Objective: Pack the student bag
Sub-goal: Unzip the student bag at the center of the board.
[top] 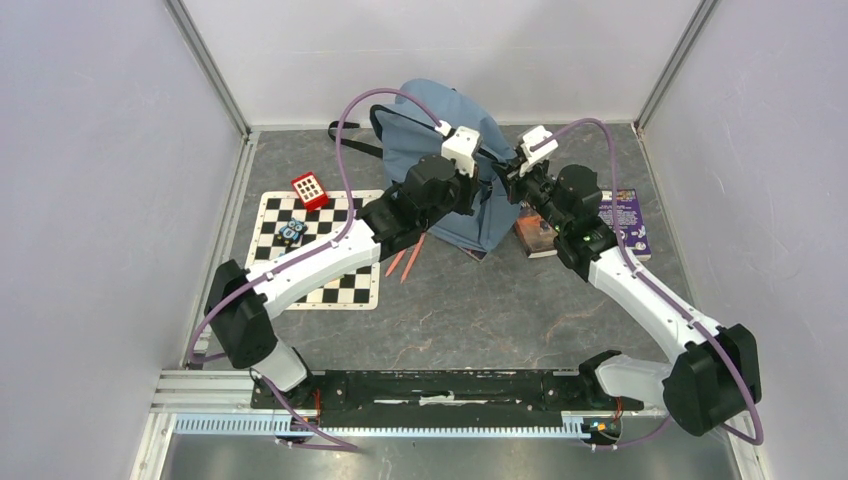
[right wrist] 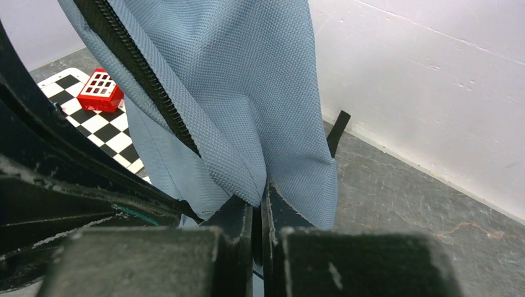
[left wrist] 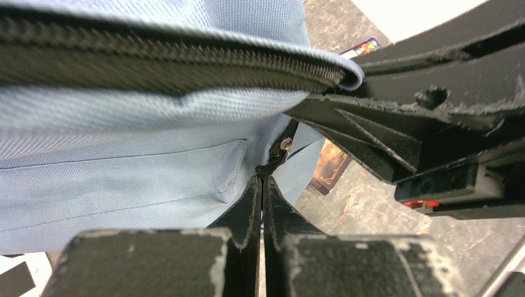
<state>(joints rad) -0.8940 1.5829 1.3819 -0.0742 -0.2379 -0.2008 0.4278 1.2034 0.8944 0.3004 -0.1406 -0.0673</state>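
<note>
Jaws tight, our left gripper (left wrist: 260,183) pinches the zipper pull (left wrist: 280,151) of the student bag (left wrist: 124,179); our right gripper (right wrist: 259,197) clamps its fabric.

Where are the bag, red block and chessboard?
bag (top: 415,135): top view, upper fabric panel.
red block (top: 309,189): top view, gridded top face.
chessboard (top: 345,290): top view, bare near-right corner.

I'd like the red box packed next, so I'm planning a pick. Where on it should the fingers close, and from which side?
Probably from straight above, fingers on two opposite side walls. The red box lies flat on the checkered mat, grid face up, walls upright, apart from the student bag and free all round.
</note>
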